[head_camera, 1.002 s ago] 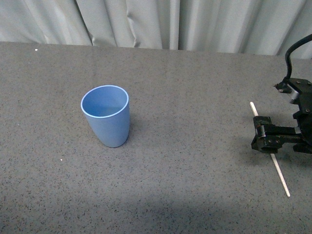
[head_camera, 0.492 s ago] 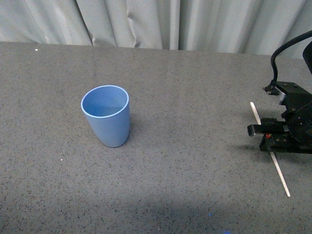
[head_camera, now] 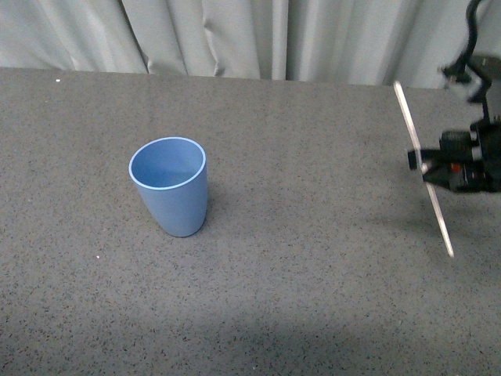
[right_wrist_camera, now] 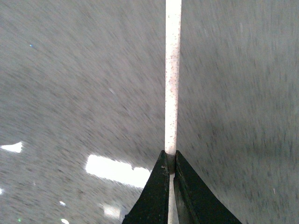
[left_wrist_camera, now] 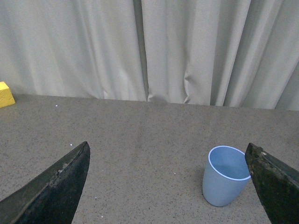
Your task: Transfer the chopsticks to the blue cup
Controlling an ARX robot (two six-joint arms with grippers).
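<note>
The blue cup [head_camera: 170, 186] stands upright and empty on the grey table, left of centre in the front view; it also shows in the left wrist view [left_wrist_camera: 224, 176]. My right gripper [head_camera: 423, 165] at the far right is shut on the chopsticks [head_camera: 420, 164], a thin off-white stick held tilted above the table, far to the right of the cup. In the right wrist view the stick [right_wrist_camera: 172, 74] runs straight out from between the shut jaws of the right gripper [right_wrist_camera: 170, 163]. My left gripper [left_wrist_camera: 170, 186] is open and empty, its fingers [left_wrist_camera: 56, 186] wide apart, the cup beyond them.
A grey speckled table [head_camera: 313, 298] ends at pale curtains [head_camera: 258, 35] at the back. A yellow block [left_wrist_camera: 5, 94] lies at the table's far edge in the left wrist view.
My right gripper has lifted the chopsticks off the table. The stick now hangs tilted in the air, higher than before. The cup has not moved.
</note>
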